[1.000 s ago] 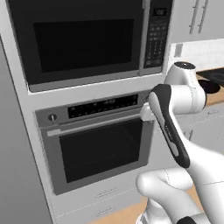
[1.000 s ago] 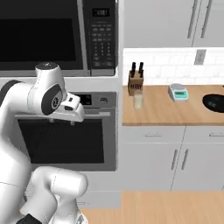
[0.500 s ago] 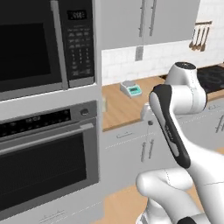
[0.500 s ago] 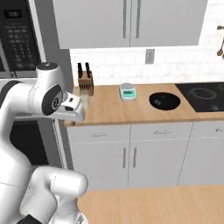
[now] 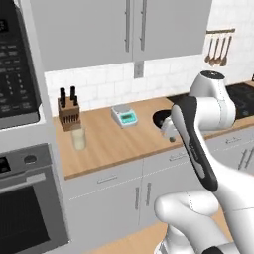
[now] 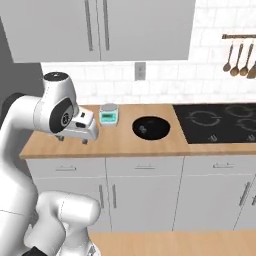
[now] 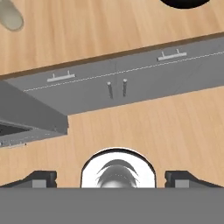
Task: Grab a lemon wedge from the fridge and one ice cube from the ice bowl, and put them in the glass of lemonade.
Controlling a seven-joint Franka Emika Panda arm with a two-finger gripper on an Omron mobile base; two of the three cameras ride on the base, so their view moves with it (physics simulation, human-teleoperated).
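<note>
Pale wood forms the long desk [image 5: 109, 144] above grey drawers, and its things stand toward the back, leaving the front edge bare. Going from the left in the left base view: a black microwave panel [image 5: 15, 84] over a grey oven [image 5: 25, 218], then a brown wooden knife block [image 5: 68, 110] against the white tile wall. Just in front of that block stands the small clear tumbler of pale yellow-green lemonade [image 5: 78, 139], upright and apart from everything else, so it is probably easy to reach from above. Further right sits a white-and-teal kitchen scale [image 5: 124, 116], then a round black bowl [image 6: 151, 128] near the black hob [image 6: 220, 122].

No fridge, lemon wedge or ice can be made out from here, so both pickups seem not yet done. The robot's jaws [image 7: 112, 177] are spread wide and hold nothing, pointing down at the wooden floor before the drawers, the arm tucked close, which suits travelling rather than reaching.
</note>
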